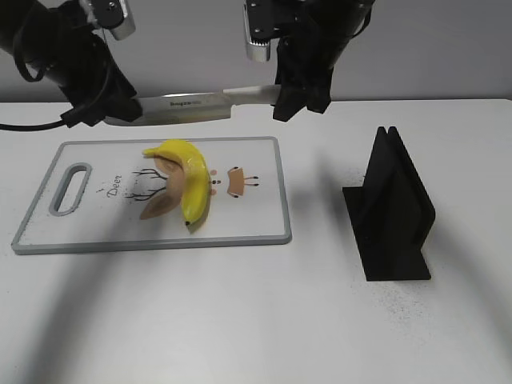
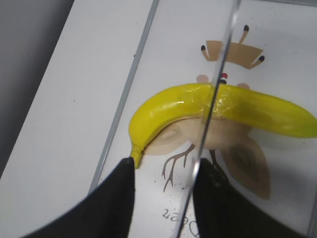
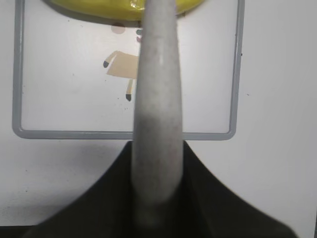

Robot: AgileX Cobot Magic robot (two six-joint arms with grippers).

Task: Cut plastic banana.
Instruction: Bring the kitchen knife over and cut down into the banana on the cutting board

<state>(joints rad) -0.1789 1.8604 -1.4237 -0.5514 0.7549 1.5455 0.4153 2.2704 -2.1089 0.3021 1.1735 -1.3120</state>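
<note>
Black knife stand [image 1: 392, 210] idle at the right, both grippers, right [image 1: 298, 102] on the handle, left [image 1: 100, 112] seemingly pinching the tip, hold the long steel knife [image 1: 192, 107] above the yellow plastic banana [image 1: 188, 176] on the white cutting board [image 1: 240, 220]; an uneven descent could roll it aside.

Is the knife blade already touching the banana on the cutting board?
No. In the exterior view the knife hangs in the air well above the banana, which lies whole on the cutting board.

Lab-like test bench — bare white table [image 1: 240, 320]; plain grey wall [image 1: 448, 48].
</note>
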